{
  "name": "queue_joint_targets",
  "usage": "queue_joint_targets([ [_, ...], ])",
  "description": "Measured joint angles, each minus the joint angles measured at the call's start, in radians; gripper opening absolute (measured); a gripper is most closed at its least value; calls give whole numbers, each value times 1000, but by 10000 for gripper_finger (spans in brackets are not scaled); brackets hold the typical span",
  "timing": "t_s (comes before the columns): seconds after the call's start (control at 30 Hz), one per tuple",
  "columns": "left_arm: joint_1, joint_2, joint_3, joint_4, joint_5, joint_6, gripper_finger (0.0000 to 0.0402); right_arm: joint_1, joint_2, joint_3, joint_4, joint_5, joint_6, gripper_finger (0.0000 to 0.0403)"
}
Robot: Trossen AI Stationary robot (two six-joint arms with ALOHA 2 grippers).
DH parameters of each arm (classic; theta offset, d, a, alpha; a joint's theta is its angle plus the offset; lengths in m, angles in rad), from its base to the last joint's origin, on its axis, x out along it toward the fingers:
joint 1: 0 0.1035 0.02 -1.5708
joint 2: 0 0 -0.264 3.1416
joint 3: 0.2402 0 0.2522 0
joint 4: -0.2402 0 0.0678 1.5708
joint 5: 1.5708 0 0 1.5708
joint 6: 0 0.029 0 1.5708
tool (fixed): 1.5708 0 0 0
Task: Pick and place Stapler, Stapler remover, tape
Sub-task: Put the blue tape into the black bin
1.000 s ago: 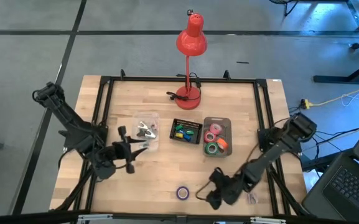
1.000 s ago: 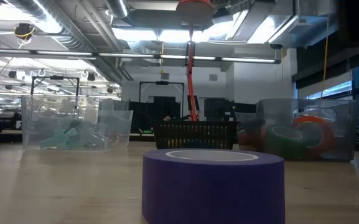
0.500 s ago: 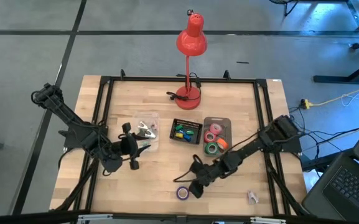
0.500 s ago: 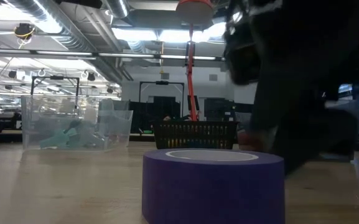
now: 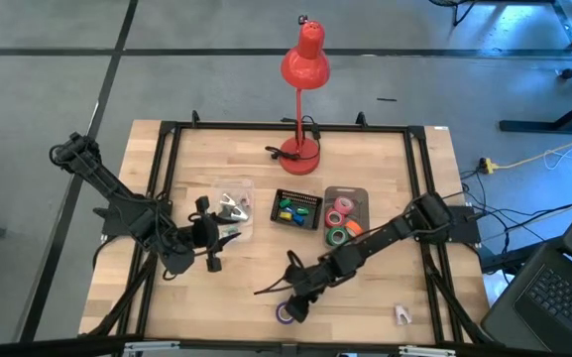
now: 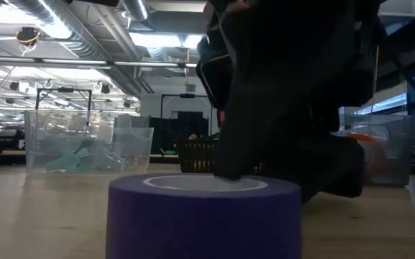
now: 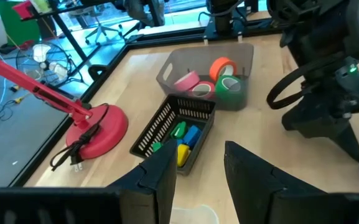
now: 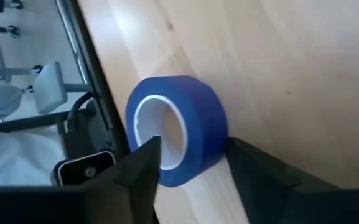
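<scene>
A purple tape roll (image 5: 286, 313) (image 6: 203, 216) (image 8: 191, 118) lies flat on the wooden table near its near edge. My right gripper (image 5: 291, 300) (image 8: 195, 155) is down on it and open, its fingers astride the roll's wall. More rolls, pink (image 5: 343, 206), green (image 5: 337, 236) and orange (image 5: 353, 229), lie in a grey tray (image 5: 348, 190). A small pale tool (image 5: 401, 314) lies on the table at the near right. My left gripper (image 5: 211, 240) (image 7: 201, 155) hovers open beside a clear bin (image 5: 228, 206), touching nothing. My right gripper comes at the purple roll slanting down from the table's right. One finger (image 8: 143, 165) stands in the hollow centre, the other (image 8: 260, 171) lies against the outer wall (image 8: 219, 134). The roll rests flat on the table.
A black mesh basket (image 5: 297, 209) (image 7: 179, 127) of small coloured pieces sits between the clear bin and the grey tray (image 7: 244, 53). A red desk lamp (image 5: 303, 69) stands at the far edge on its base (image 5: 299, 152) (image 7: 98, 127). A black frame (image 5: 167, 129) rims the table.
My right gripper has swept from the near right corner, by the small pale tool, toward the table's left and come down over the purple roll. The roll has slid a little toward the left and the near edge, still flat.
</scene>
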Motion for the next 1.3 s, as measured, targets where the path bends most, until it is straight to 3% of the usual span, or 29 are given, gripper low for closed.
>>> queue_joint_targets([
  [0.23, 0, 0, 0, 2, 4, 4, 125, -3, 8, 1, -22, 27, -22, 36],
  [0.37, 0, 0, 0, 2, 2, 4, 125, -6, -17, -5, -29, 76, -66, 34],
  [0.47, 1, 0, 0, 7, -1, 13, 125, -13, -78, -13, -93, 194, -138, 34],
  [0.63, 5, 0, 0, 22, -1, 25, 125, -32, -311, -13, -470, 461, -196, 34],
  [0.83, 5, 0, 0, 22, 7, 45, 125, -53, -560, -11, -805, 618, -197, 34],
  [1.13, 5, 0, 0, 28, -1, 45, 125, -207, -669, -11, -1164, 628, -189, 34],
  [1.3, 5, 0, 0, 28, -1, 45, 125, -322, -662, -52, -1194, 600, -258, 33],
])
